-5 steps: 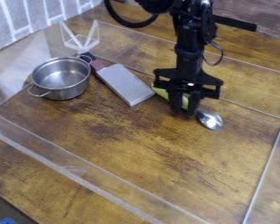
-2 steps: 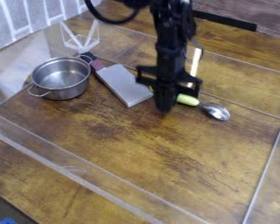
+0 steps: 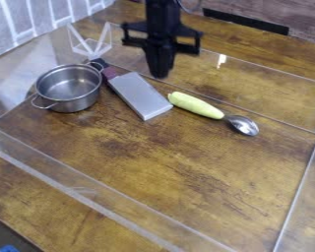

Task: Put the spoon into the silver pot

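Observation:
The spoon (image 3: 207, 110) lies flat on the wooden table, its yellow-green handle pointing up-left and its shiny bowl at the lower right. The silver pot (image 3: 68, 88) stands empty at the left. My gripper (image 3: 160, 67) hangs in the air above and left of the spoon, over the far end of the grey block. Its fingers are shut with nothing between them, well clear of the spoon.
A flat grey rectangular block (image 3: 139, 94) lies between the pot and the spoon. A small dark red item (image 3: 99, 70) sits by the block's far end. A clear plastic piece (image 3: 90, 40) stands at the back left. Low transparent walls (image 3: 121, 202) border the table.
The gripper closed at the spoon's handle, then rose and moved up-left without it. The spoon stayed on the table, shifted slightly, and its handle is now uncovered.

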`<state>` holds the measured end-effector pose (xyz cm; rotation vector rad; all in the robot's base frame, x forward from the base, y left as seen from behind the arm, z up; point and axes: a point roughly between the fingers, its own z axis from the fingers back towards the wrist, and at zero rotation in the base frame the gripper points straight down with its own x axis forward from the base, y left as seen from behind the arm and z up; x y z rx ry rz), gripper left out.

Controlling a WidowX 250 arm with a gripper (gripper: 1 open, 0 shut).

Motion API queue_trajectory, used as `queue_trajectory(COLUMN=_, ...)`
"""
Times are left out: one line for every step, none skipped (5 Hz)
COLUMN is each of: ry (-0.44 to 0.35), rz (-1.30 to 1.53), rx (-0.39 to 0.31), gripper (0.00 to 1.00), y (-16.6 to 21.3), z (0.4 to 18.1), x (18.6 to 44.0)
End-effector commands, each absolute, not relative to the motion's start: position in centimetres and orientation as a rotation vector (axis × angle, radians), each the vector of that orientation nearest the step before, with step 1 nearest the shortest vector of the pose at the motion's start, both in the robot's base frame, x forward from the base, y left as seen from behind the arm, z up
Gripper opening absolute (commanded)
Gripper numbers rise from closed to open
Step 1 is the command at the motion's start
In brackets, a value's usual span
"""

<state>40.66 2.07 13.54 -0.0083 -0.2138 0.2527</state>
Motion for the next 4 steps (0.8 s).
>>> queue_trajectory(ry=-0.340, rz=0.371, rx=-0.027, gripper=1.00, y=2.1, z=17.6, x=40.9)
queue_trajectory(ry=-0.335, rz=0.460, rx=-0.022, gripper=0.00, y=2.2, z=16.7, x=40.9)
queue_trajectory(ry=-0.318, rz=0.548, rx=-0.015, gripper=1.00, y=1.1, z=15.0, x=40.9)
queue_trajectory(ry=-0.313, rz=0.640, rx=-0.018, gripper=1.00, y=-0.7, z=13.6, x=40.8)
